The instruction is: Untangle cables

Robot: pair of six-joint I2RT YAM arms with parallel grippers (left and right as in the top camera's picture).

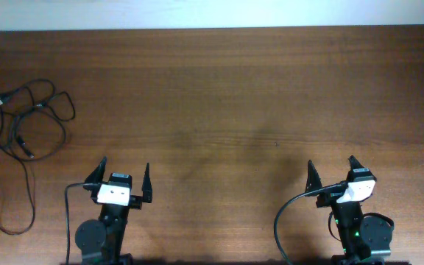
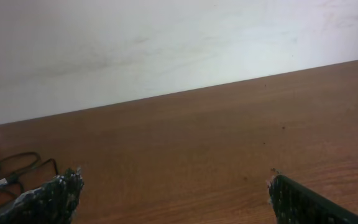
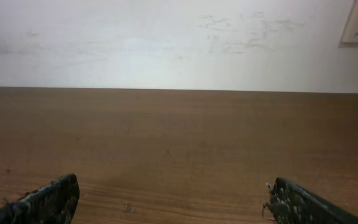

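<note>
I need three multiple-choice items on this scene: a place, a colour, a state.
1. Where do the thin black cables lie on the brown wooden table? A. left edge B. centre C. right edge
2. What colour is the wall behind? A. white B. green C. red
3. How are the left gripper and right gripper? A. both shut on cables B. both open, empty C. one shut
1 A: overhead, they lie at the left edge. 2 A: wrist views show it white. 3 B: fingers wide apart, nothing between.
</note>
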